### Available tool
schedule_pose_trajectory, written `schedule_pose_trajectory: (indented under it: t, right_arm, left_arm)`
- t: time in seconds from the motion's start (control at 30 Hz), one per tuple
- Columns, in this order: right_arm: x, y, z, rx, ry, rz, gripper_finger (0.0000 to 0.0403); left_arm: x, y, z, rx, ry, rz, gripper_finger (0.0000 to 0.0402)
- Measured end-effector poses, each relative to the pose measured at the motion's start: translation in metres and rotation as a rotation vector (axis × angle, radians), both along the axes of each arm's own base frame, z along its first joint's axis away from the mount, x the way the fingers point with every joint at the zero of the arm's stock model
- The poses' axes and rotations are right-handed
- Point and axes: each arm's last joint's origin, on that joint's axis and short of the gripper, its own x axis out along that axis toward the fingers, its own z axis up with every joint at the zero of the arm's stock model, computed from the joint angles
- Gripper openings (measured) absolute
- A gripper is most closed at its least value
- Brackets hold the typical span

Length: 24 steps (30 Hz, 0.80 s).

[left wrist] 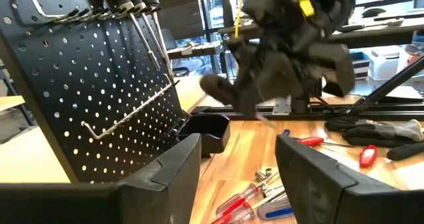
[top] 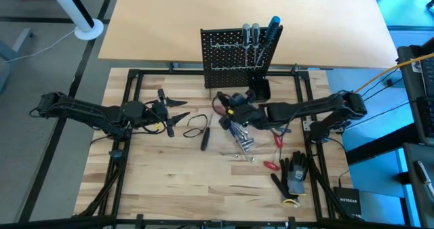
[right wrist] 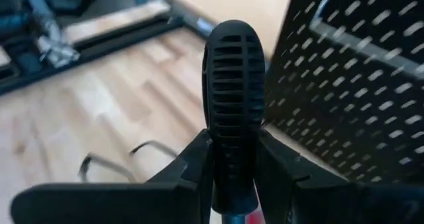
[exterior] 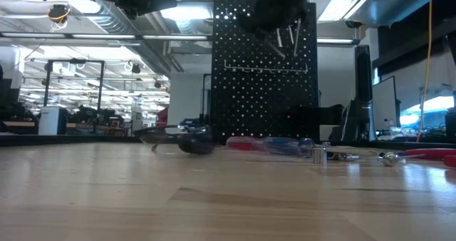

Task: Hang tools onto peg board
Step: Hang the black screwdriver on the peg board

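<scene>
We see the peg board (top: 237, 56) upright at twelve o'clock with screwdrivers hung, our right gripper (right wrist: 233, 177) just below it clamped on a black ribbed screwdriver handle (right wrist: 233, 118), our left gripper (top: 178, 112) at nine o'clock spread wide, empty, loose tools (top: 243, 142) mid-table, a box at five o'clock lettered NETGEAR (top: 350, 200).

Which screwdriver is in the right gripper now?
The black ribbed-handled screwdriver, clamped in the right gripper near the peg board; the others hang or lie loose.

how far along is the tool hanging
Done: a few screwdrivers hang on the black perforated peg board. In hand: the right end effector grips a black ribbed screwdriver handle near the board. Left: loose red-handled tools on the table; left end effector waits open.
</scene>
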Motion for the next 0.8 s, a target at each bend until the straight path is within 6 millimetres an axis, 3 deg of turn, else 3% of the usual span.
schedule_pose_trajectory:
  t: [0.4,0.8]
  right_arm:
    - [0.001,-0.010,0.046,-0.240,-0.199,-0.017,0.0087]
    - [0.000,-0.067,0.079,-0.345,-0.485,0.010,0.0087]
  left_arm:
    - [0.000,0.000,0.000,0.000,0.000,0.000,0.0184]
    - [0.000,0.000,0.000,0.000,-0.001,0.000,0.0184]
